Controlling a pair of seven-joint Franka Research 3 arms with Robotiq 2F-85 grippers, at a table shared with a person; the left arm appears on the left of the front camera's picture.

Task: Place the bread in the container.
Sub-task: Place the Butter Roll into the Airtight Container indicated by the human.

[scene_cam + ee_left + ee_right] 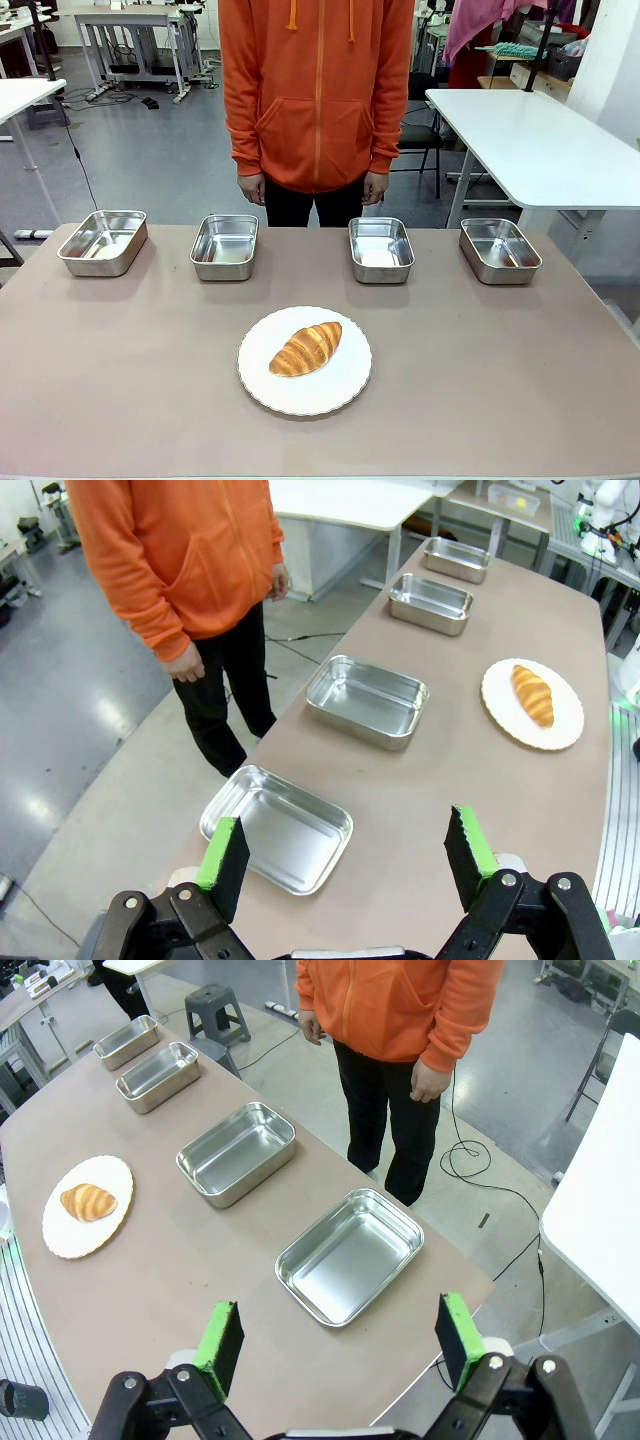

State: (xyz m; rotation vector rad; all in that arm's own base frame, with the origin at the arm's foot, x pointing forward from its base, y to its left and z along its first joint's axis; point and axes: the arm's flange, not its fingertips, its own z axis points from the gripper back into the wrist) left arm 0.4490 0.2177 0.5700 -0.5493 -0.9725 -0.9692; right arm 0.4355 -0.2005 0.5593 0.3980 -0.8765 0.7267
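The bread (306, 348), a golden-brown croissant, lies on a round white plate (350, 385) at the middle front of the table. Several alike steel trays stand empty in a row along the far edge; which one is the container I cannot tell. My left gripper (345, 825) hovers open above the table's left end, short of the leftmost tray (277, 827), with the bread (532, 693) far off. My right gripper (338, 1310) hovers open above the right end, near the rightmost tray (350, 1256), also far from the bread (88, 1201). Both grippers hold nothing.
A person in an orange hoodie (318, 90) stands at the far side, both hands hanging down behind the tray row. A white table (540, 140) stands beyond the right corner. Bare tabletop (120, 370) surrounds the plate.
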